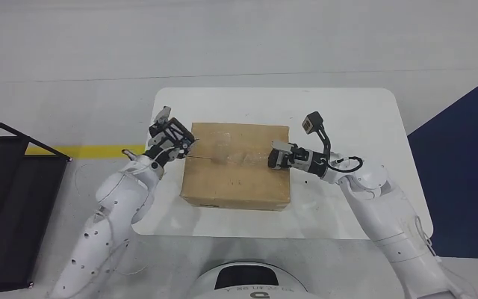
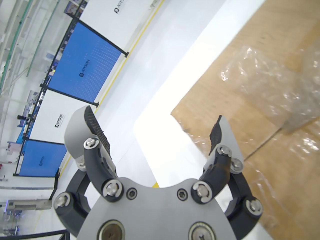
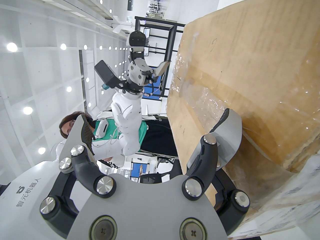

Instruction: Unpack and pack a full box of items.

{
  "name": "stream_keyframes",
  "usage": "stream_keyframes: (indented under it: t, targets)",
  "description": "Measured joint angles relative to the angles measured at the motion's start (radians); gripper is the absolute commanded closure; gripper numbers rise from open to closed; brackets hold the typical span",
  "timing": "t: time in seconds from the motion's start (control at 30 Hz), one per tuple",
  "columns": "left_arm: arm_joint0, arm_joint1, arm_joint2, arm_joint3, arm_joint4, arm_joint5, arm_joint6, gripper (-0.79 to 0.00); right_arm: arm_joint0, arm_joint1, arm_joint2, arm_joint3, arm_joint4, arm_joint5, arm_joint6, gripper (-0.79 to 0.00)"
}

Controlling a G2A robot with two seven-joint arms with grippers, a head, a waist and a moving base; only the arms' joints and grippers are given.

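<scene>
A closed brown cardboard box [image 1: 234,164] sits mid-table, its top flaps sealed with crinkled clear tape [image 1: 233,155] along the middle seam. My left gripper [image 1: 170,136] stands open at the box's left top edge, near a corner [image 2: 175,114], with one fingertip [image 2: 216,132] over the taped cardboard. My right gripper [image 1: 278,155] is open at the box's right top edge; one of its fingers [image 3: 226,122] lies against the cardboard [image 3: 250,76] by the tape and the other finger [image 3: 83,131] stays off the box. The box's contents are hidden.
The white table [image 1: 343,119] has bare surface behind the box and to its right. A black frame [image 1: 22,194] stands on the floor to the left, next to a yellow floor line [image 1: 82,151]. Blue and white panels [image 2: 82,68] line the hall.
</scene>
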Motion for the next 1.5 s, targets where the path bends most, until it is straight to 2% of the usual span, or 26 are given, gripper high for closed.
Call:
stream_keyframes:
  t: [0.13, 0.23, 0.33, 0.4, 0.5, 0.63, 0.77, 0.87, 0.97, 1.07, 1.17, 1.37, 1.5]
  targets:
    - [0.014, 0.000, -0.071, 0.005, -0.031, 0.065, 0.013, -0.785, 0.000, 0.000, 0.000, 0.000, 0.000, 0.000, 0.000, -0.785]
    - [0.023, -0.003, -0.105, 0.011, -0.125, 0.061, 0.024, -0.785, 0.000, 0.000, 0.000, 0.000, 0.000, 0.000, 0.000, -0.785]
    - [0.039, -0.011, -0.123, 0.024, -0.383, -0.074, 0.015, -0.785, 0.000, 0.000, 0.000, 0.000, 0.000, 0.000, 0.000, -0.785]
    - [0.034, -0.009, -0.154, 0.042, -0.648, -0.199, -0.044, -0.785, 0.000, 0.000, 0.000, 0.000, 0.000, 0.000, 0.000, -0.785]
    - [0.031, -0.007, -0.178, 0.068, -0.971, -0.290, -0.114, -0.785, 0.000, 0.000, 0.000, 0.000, 0.000, 0.000, 0.000, -0.785]
    - [0.023, -0.005, -0.169, 0.104, -1.301, -0.335, -0.199, -0.785, 0.000, 0.000, 0.000, 0.000, 0.000, 0.000, 0.000, -0.785]
    - [-0.008, -0.001, -0.146, 0.148, -1.631, -0.301, -0.348, -0.785, 0.000, 0.000, 0.000, 0.000, 0.000, 0.000, 0.000, -0.785]
    - [-0.040, 0.006, -0.140, 0.177, -1.789, -0.254, -0.478, -0.785, 0.000, 0.000, 0.000, 0.000, 0.000, 0.000, 0.000, -0.785]
    - [-0.072, 0.014, -0.130, 0.186, -1.788, -0.191, -0.588, -0.785, 0.000, 0.000, 0.000, 0.000, 0.000, 0.000, 0.000, -0.785]
    - [-0.106, 0.025, -0.132, 0.129, -1.605, -0.218, -0.645, -0.785, 0.000, 0.000, 0.000, 0.000, 0.000, 0.000, 0.000, -0.785]
    - [-0.106, 0.027, -0.134, 0.118, -1.452, -0.226, -0.639, -0.785, 0.000, 0.000, 0.000, 0.000, 0.000, 0.000, 0.000, -0.785]
    - [-0.106, 0.027, -0.135, 0.121, -1.477, -0.220, -0.638, -0.785, 0.000, 0.000, 0.000, 0.000, 0.000, 0.000, 0.000, -0.785]
    - [-0.104, 0.030, -0.125, 0.130, -1.366, -0.208, -0.611, -0.785, 0.000, 0.000, 0.000, 0.000, 0.000, 0.000, 0.000, -0.785]
